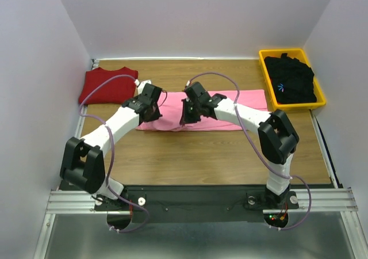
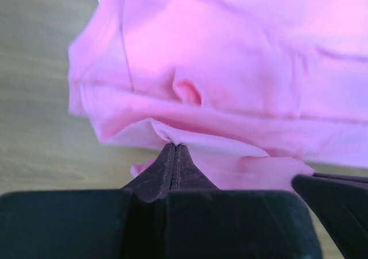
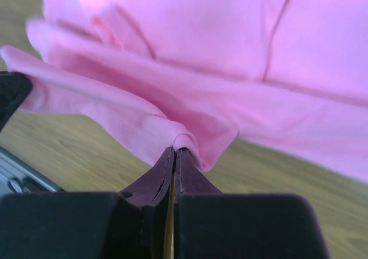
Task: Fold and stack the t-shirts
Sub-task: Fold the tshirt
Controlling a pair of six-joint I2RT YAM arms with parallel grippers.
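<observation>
Midway, I judge: dark red t-shirt (image 1: 109, 85) folded at the table's far left corner, black t-shirt (image 1: 295, 79) heaped in the yellow bin (image 1: 265, 77) at the far right corner, my left end effector (image 2: 174, 148) and right end effector (image 3: 175, 151) pinching the pink t-shirt's (image 1: 247, 98) near edge mid-table.

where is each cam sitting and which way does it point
Top external: above and behind the robot, looking down on the wooden table; left arm and right arm show whole.
Left wrist: on the left arm, facing out along the left hand, shut on an edge of the soft light pink cotton t-shirt.
Right wrist: on the right arm, facing along the right hand, pinching the same shirt.
Shared: all three see the pink shirt.
</observation>
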